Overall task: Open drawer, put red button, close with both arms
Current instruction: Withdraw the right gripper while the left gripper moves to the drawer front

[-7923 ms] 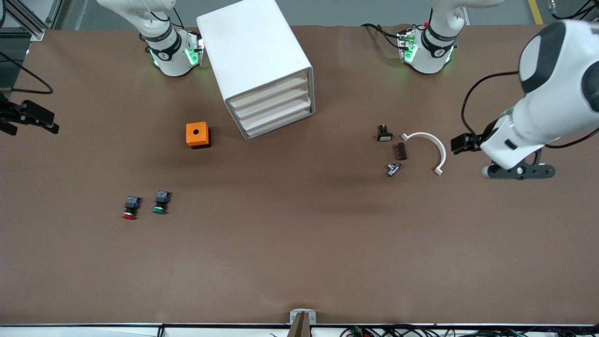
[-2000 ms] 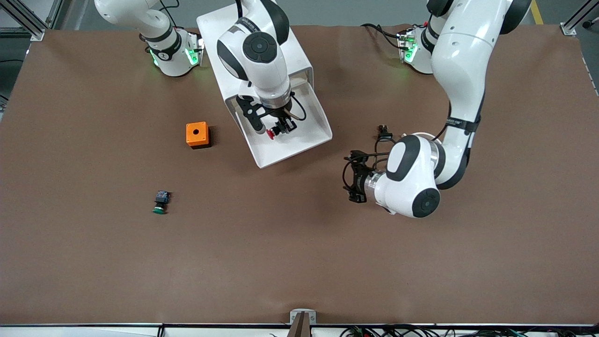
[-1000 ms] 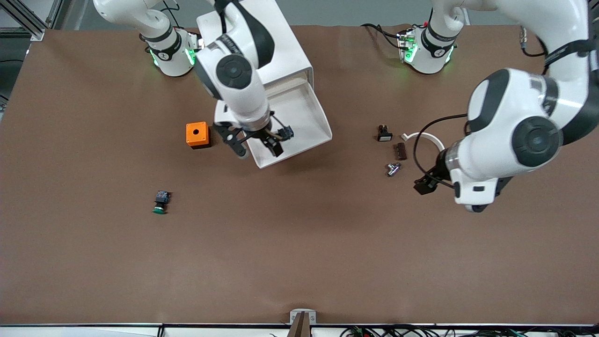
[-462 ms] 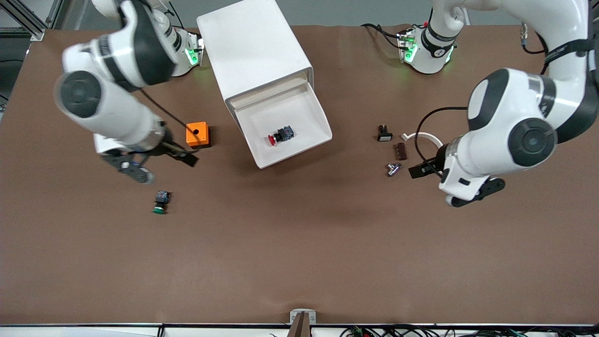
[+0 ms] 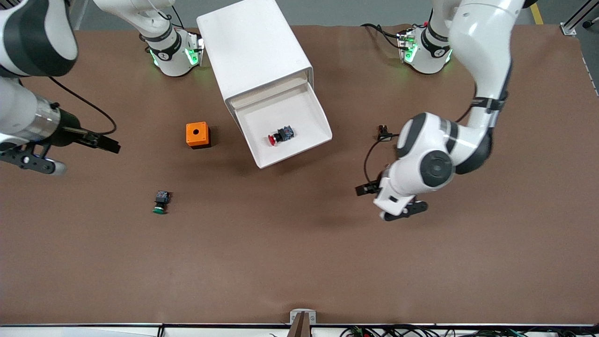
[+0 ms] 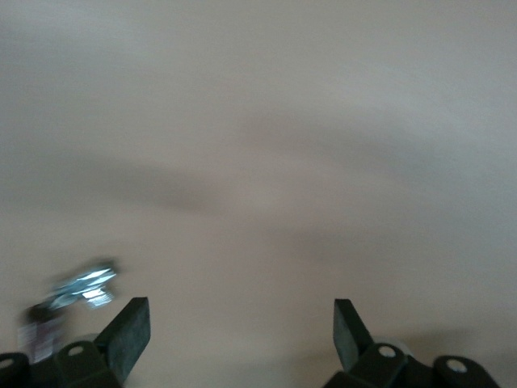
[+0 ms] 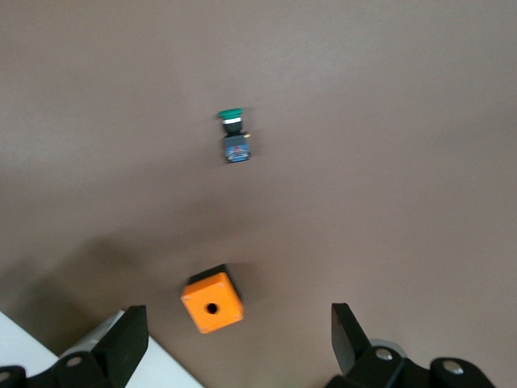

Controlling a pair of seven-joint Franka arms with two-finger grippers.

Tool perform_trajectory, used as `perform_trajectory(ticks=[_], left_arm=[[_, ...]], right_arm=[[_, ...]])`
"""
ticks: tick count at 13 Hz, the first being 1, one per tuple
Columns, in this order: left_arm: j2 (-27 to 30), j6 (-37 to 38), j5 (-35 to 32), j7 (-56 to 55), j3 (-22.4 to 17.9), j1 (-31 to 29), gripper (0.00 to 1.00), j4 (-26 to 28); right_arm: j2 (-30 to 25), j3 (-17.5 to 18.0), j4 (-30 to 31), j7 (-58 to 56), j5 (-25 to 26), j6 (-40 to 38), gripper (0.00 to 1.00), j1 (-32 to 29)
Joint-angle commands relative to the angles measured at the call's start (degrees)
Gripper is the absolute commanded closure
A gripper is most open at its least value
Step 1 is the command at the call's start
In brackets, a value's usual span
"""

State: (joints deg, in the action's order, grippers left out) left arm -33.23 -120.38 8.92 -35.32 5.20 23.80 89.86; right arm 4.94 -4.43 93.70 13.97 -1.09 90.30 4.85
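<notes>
Overhead, parted left gripper (image 6: 241, 327) and right gripper (image 7: 238, 339) above bare brown table (image 5: 299, 262), red button (image 5: 280, 135) in open drawer (image 5: 306, 107) between.

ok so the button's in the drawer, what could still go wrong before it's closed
1. The drawer sticks out skewed to the table edge; an off-centre push by the left gripper might turn the whole cabinet instead of sliding it shut.
2. The red button lies loose near the drawer's middle, so a hard shove may send it rolling.
3. The right gripper is over the table's right-arm end, so it has a long swing back past the orange box.
</notes>
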Motion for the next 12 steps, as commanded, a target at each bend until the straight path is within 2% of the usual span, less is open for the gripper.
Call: perform_trajectory(ticks=[1,4,7,12], left_arm=[[1.95,-6.36,0.66,-0.63,-0.37,5.18,0.0,3.66],[0.54,-6.36,1.01,-4.22,-0.36,11.6,0.0,3.22],[0.45,-6.19,1.01,-9.48,-0.36,15.82,0.0,3.74],[0.45,-5.14,1.28,-22.92,-0.36,24.61,0.0,4.27]], right_arm=[[-1.34,1.27,0.7,-9.46,1.26,-0.22,0.0,-5.36],[-1.16,1.27,-0.01,-12.21,3.2,-0.39,0.0,-7.48],[-0.99,1.36,-0.18,-12.12,2.94,-0.48,0.0,-8.98],[0.42,1.45,-7.29,-11.69,3.02,-3.38,0.0,-9.33]])
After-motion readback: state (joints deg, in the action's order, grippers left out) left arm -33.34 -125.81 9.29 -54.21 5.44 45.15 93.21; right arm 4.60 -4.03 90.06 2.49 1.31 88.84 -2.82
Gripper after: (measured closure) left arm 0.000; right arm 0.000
